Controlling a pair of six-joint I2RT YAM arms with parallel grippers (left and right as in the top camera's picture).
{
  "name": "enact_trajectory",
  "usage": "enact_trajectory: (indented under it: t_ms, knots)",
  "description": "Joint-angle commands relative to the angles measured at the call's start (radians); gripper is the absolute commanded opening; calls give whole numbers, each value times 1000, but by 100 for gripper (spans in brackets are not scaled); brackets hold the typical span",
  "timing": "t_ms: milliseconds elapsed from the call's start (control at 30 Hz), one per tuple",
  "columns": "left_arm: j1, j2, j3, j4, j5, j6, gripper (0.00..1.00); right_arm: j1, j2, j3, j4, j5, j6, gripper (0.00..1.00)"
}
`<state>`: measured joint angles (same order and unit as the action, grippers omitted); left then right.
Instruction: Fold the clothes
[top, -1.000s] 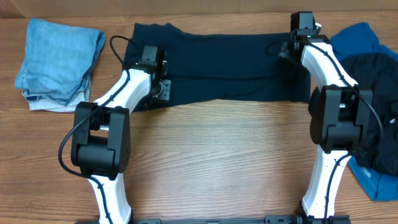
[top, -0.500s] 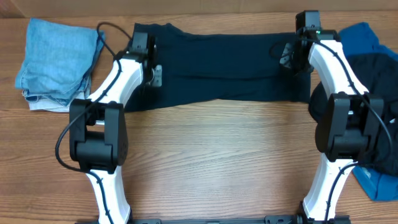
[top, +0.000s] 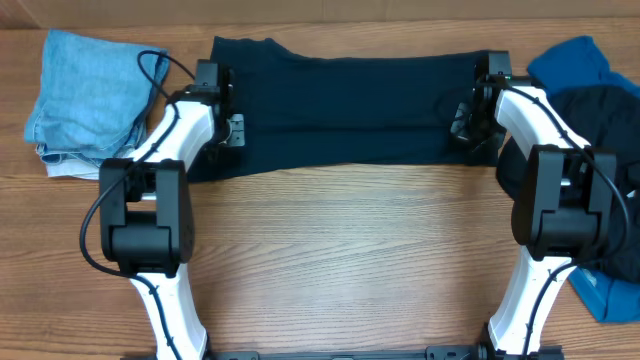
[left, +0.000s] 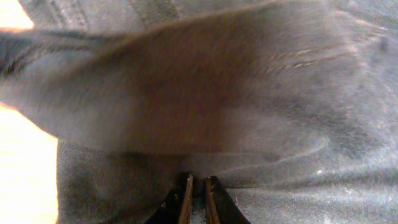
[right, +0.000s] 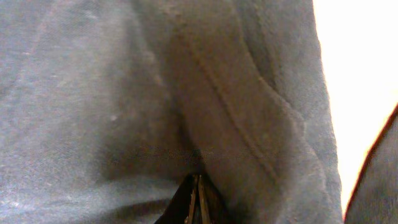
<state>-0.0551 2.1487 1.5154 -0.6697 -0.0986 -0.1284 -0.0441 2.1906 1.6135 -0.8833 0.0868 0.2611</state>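
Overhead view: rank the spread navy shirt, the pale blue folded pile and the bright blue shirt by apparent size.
1. spread navy shirt, clearly largest.
2. pale blue folded pile.
3. bright blue shirt, judged only by what shows: a dark garment covers part of it.

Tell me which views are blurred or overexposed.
Overhead: sharp and evenly lit. Left wrist: the navy shirt is blurred, and the table at left is washed out. Right wrist: soft focus on the shirt; the table at right is blown to white.
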Motion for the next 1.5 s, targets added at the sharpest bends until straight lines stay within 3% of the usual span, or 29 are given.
enact_trajectory:
  t_ms: [0,167,300,367,467,500,567,633,700,867,967,1100,1300,1467]
  knots:
    - [82,44,-64,-50,-69,37,11,8,-23,-24,-53,-26,-2,4]
    - [81,43,-56,-95,-65,46,12,17,-23,-16,-88,-55,0,8]
    - [61,43,97,-195,10,42,20,17,-23,76,-90,-75,-1,31]
    - [60,43,183,-235,79,41,22,17,-23,131,-102,-94,-1,36]
    - [60,43,329,-287,199,15,24,17,-23,217,-123,-142,-4,57]
    - [60,43,385,-301,239,15,27,17,-23,248,-133,-160,-4,67]
    - [60,43,473,-336,296,16,31,17,-23,292,-155,-160,-5,71]
    - [60,43,574,-378,357,16,45,17,-23,336,-171,-161,-10,77]
    - [60,43,676,-418,415,16,54,17,-23,391,-191,-176,-34,78]
    - [62,43,843,-483,420,16,61,11,-23,531,-218,-178,-53,85]
    - [62,47,846,-406,273,16,71,4,-22,539,-110,-164,-55,87]
    - [63,84,842,-320,121,17,72,3,-21,539,-16,-85,-55,87]
    - [64,237,841,-230,117,93,76,3,3,497,97,0,-57,86]
    - [68,349,842,-208,117,118,77,2,174,493,179,29,-87,86]
